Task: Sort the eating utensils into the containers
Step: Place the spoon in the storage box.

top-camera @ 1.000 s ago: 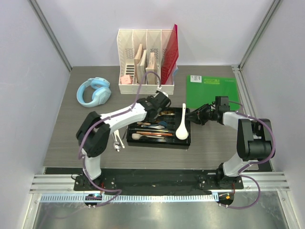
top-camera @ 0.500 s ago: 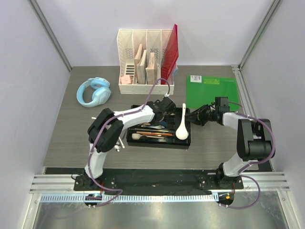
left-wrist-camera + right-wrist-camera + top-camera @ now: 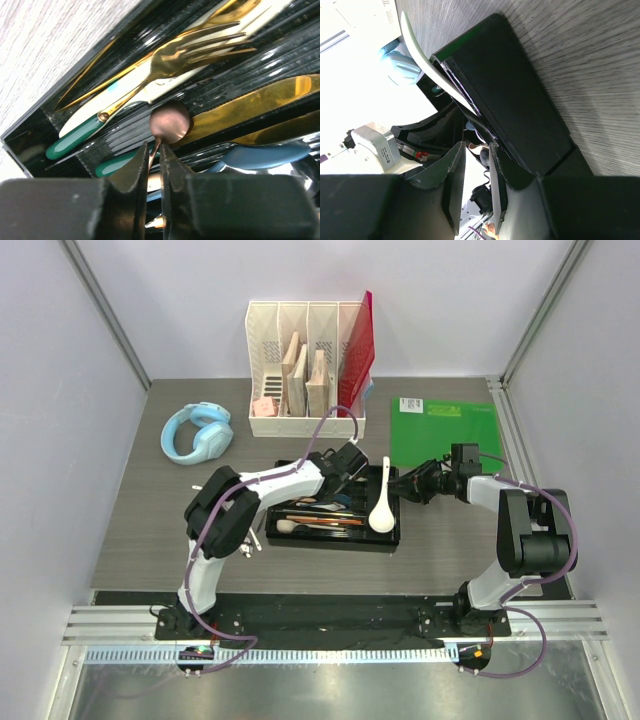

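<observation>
The black cutlery tray (image 3: 392,536) lies mid-table with several utensils in it. A large white soup spoon (image 3: 381,506) lies in its right compartment. My left gripper (image 3: 352,464) hangs low over the tray's back part. In the left wrist view it (image 3: 155,148) is shut on the thin handle of a small copper spoon (image 3: 170,122), above a gold fork (image 3: 200,47), a gold knife (image 3: 250,100) and green-handled pieces (image 3: 75,141). My right gripper (image 3: 402,483) is at the tray's right wall (image 3: 520,95), its jaws (image 3: 476,147) a little apart with nothing between them.
Loose white-handled utensils lie on the table left of the tray. A white file organizer (image 3: 305,370) with a red folder stands at the back. Blue headphones (image 3: 197,432) lie back left and a green mat (image 3: 445,430) back right.
My left gripper has moved down over the tray's back middle and closed on the copper spoon. The right arm has stayed still.
</observation>
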Available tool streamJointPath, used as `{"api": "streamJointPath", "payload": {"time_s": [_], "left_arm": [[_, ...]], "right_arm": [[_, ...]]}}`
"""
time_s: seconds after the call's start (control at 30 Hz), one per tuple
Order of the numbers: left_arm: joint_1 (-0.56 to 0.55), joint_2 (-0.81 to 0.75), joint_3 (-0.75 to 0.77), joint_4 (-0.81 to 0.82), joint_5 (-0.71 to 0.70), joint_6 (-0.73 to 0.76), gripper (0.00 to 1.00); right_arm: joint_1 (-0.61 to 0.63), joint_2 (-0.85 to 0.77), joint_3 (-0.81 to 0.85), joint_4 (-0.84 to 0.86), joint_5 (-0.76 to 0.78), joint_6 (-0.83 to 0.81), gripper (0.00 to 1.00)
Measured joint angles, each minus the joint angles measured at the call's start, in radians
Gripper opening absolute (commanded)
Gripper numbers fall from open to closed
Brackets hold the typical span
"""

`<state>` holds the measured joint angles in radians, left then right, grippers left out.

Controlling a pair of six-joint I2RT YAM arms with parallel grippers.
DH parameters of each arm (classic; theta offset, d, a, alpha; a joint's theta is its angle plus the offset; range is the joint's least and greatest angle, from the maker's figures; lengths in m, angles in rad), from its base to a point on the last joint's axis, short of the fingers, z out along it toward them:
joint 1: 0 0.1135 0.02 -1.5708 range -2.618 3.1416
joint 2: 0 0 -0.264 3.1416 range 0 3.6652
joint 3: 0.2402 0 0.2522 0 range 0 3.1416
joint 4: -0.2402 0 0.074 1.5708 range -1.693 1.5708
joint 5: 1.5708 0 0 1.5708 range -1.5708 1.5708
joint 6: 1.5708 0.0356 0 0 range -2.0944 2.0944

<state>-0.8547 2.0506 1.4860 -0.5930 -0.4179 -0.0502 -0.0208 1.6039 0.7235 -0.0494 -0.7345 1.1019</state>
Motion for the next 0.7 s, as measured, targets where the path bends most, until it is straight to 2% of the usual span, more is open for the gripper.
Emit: {"api": "streamJointPath", "payload": {"time_s": [0.03, 0.1, 0.47, 0.7], "left_arm": [[0.000, 0.000, -0.001, 0.001, 0.005, 0.002, 0.04], [0.000, 0.000, -0.004, 0.005, 0.013, 0.004, 0.00], [0.000, -0.034, -0.056, 0.042, 0.021, 0.026, 0.00], [0.000, -0.146, -0.165, 0.037, 0.030, 0.065, 0.00]], "right_arm": [[0.000, 0.000, 0.000, 0.000, 0.000, 0.000, 0.32], [0.000, 0.002, 0.000, 0.000, -0.001, 0.000, 0.32], [0.000, 0.002, 0.000, 0.000, -0.005, 0.000, 0.32], [0.002, 0.002, 0.000, -0.001, -0.006, 0.000, 0.32]]}}
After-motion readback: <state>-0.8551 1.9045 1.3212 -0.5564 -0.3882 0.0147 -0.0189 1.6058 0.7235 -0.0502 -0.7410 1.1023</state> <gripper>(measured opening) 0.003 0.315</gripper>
